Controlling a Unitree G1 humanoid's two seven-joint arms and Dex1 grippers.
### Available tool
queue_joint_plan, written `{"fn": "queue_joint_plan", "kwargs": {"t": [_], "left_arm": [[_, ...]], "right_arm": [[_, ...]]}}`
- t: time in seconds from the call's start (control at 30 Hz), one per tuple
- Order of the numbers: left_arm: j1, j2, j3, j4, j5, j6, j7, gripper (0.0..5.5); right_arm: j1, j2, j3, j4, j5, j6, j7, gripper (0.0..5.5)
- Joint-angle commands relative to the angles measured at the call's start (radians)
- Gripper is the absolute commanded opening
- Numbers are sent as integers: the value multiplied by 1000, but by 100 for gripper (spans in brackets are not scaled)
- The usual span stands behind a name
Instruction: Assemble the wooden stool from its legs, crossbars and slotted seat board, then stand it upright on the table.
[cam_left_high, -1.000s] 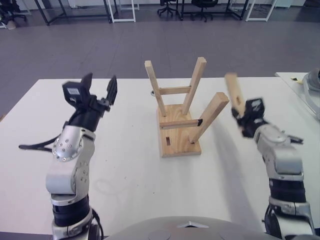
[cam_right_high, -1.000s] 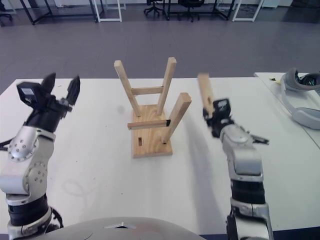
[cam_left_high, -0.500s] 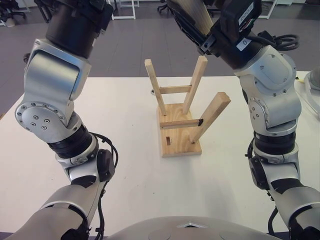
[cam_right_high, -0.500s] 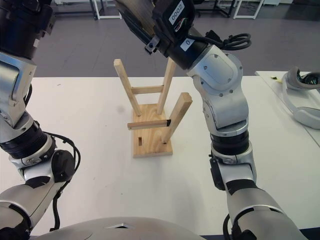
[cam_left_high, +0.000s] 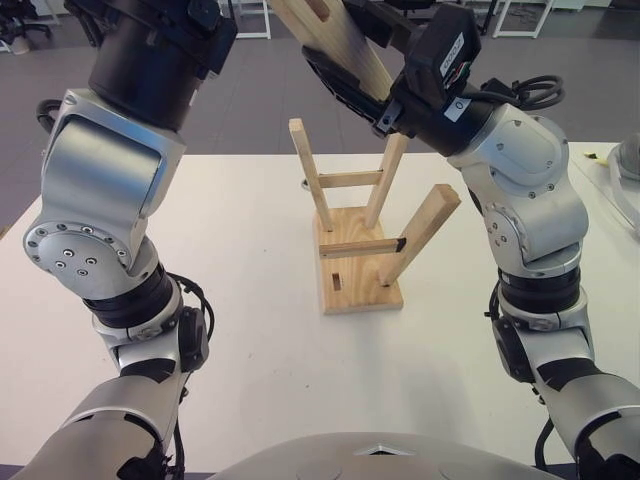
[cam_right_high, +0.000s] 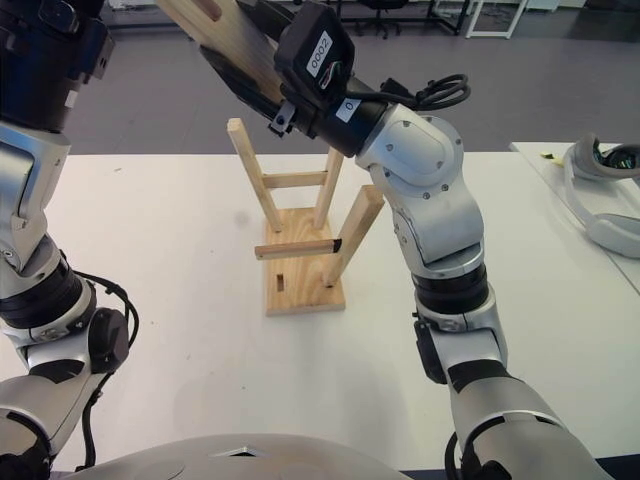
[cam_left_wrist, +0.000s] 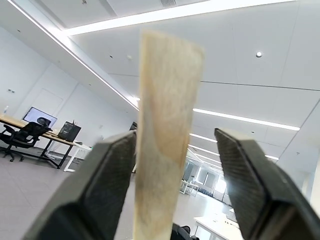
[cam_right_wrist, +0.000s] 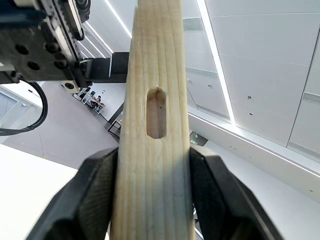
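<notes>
Leg in right claw slants upward toward robot's left.

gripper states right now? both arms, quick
Left gripper: open, straddling one end of the wooden leg, not clamped on it.
Right gripper: closed, holding the same wooden leg.

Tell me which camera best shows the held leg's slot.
Right wrist view: the slot in the leg faces it squarely. Eye views catch the leg slanting at the top edge; left wrist view shows its plain side.
</notes>
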Motion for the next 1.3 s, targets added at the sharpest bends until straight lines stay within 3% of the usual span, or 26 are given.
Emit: {"fn": "queue_joint_plan", "kwargs": {"t": [0.03, 0.3, 0.43, 0.6, 0.7, 0.8, 0.93, 1.0, 1.17, 1.3], "left_arm": [[15, 21, -14, 0, 18, -20, 2, 224], [56, 47, -50, -16, 59, -19, -18, 116], [80, 62, -50, -25, 75, -26, -21, 107], [124, 87, 5, -46, 78, -64, -4, 103], [253, 147, 110, -81, 81, -69, 15, 103], [417, 149, 133, -141, 97, -70, 29, 103], [591, 69, 99, -153, 172, -108, 40, 103], [652, 7, 95, -110, 225, -143, 50, 103], [804, -136, 27, -83, 316, -173, 105, 103], [853, -181, -26, -96, 316, -153, 151, 103]], "right_arm": [[20, -24, 0, -2, -10, -12, 29, 213], [19, -12, -6, -10, 8, -9, 43, 212], [16, -5, -16, -4, 14, 0, 33, 212], [62, -42, 13, 7, -57, -9, 31, 326], [110, -83, -73, 14, -73, 10, -4, 374], [139, -122, -170, 34, -101, 37, -70, 374], [180, -197, -212, 150, -240, 45, -174, 374], [253, -237, -176, 221, -342, 53, -212, 374], [561, -195, -11, 276, -462, 102, -241, 374], [640, -181, 134, 366, -536, 28, -206, 374]]}}
